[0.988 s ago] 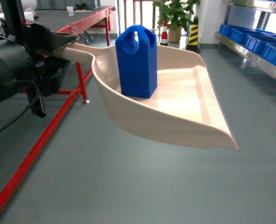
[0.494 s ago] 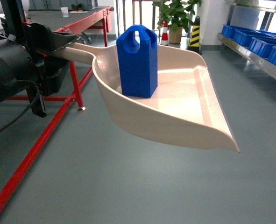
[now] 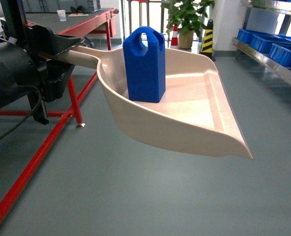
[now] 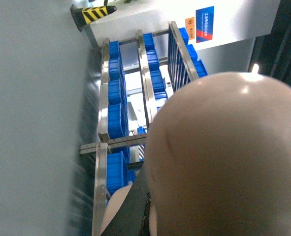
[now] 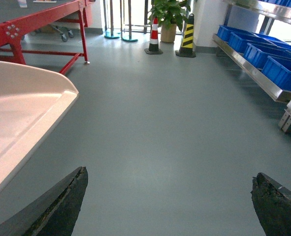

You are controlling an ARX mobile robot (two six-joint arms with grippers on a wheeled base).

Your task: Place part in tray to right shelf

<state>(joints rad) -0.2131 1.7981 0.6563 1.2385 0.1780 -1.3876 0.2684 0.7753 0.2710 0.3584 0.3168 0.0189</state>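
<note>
While the left end effector (image 3: 61, 49) seemingly grips the tray (image 3: 194, 123), grey floor (image 3: 135, 196) lies below.

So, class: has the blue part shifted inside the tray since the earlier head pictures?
No. The part stands upright at the same spot by the tray front rim; only the background drifts.

Bright even indoor light, glare on the tray (image 4: 224, 147) underside, streaky blur on floor (image 4: 37, 123), window blown out
</note>
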